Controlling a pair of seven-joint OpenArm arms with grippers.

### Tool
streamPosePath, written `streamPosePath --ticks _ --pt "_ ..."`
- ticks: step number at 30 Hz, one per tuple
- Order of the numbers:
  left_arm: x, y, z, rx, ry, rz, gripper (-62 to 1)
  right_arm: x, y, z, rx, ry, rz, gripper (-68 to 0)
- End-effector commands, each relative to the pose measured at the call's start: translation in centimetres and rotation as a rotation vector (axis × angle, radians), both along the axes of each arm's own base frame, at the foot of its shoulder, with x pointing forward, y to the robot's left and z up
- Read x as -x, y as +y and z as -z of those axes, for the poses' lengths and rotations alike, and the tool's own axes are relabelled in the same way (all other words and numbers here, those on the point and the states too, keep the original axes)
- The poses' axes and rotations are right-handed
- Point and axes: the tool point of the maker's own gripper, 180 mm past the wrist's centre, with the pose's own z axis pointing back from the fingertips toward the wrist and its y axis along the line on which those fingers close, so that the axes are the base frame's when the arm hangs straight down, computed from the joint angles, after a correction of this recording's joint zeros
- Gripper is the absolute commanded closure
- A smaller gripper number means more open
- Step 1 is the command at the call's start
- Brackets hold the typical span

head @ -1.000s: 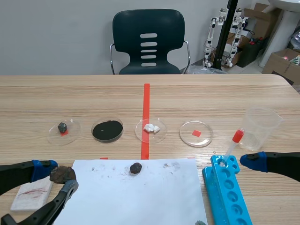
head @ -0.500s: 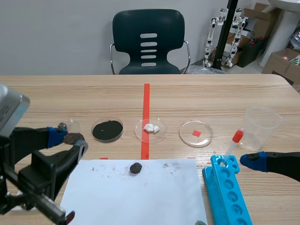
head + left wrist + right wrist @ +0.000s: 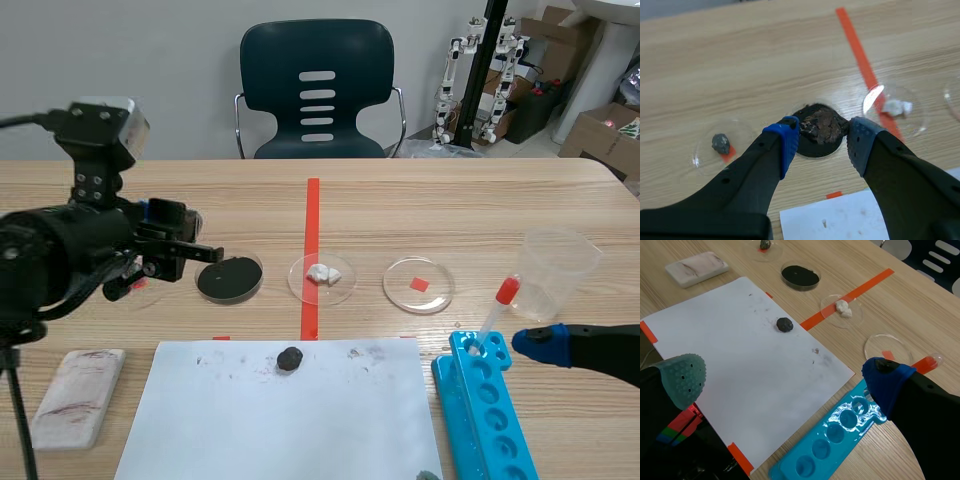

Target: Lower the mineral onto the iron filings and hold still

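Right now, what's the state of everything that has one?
left gripper: shut on mineral
mineral: gripped, over the iron filings, contact unclear
iron filings: in uncovered dish
right gripper: open, holding nothing
dropper: tilted, tip in blue tray
beaker: upright
dark stone: loose on white paper

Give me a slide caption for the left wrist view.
Left gripper shut on a rough brown mineral lump over the round dish of black iron filings.

I see the mineral (image 3: 822, 125) between the jaws of the left gripper (image 3: 821, 134), above the iron filings (image 3: 812, 149); stone dish (image 3: 740, 140) outboard of one jaw; lump dish (image 3: 912, 120) outboard of the other; paper sheet (image 3: 840, 220) beneath the jaws.
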Motion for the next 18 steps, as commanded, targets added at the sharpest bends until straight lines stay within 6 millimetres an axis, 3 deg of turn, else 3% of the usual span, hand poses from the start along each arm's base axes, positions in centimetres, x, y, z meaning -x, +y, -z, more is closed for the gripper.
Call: streamPosePath --ticks 1,10,18 --pt "-1.2 -0.2 0.1 0.014 -0.006 -0.006 -10.0 -0.3 0.0 -0.7 -0.017 -0.024 -0.001 -67.9" --pt "-5.9 -1.1 5.1 0.030 0.153 -0.022 -10.0 -0.3 0.0 -0.7 -0.017 -0.024 -0.001 -67.9" --pt "-8.1 -1.0 6.9 0.030 0.243 -0.053 -10.0 -0.3 0.0 -0.7 -0.017 -0.024 -0.001 -67.9"
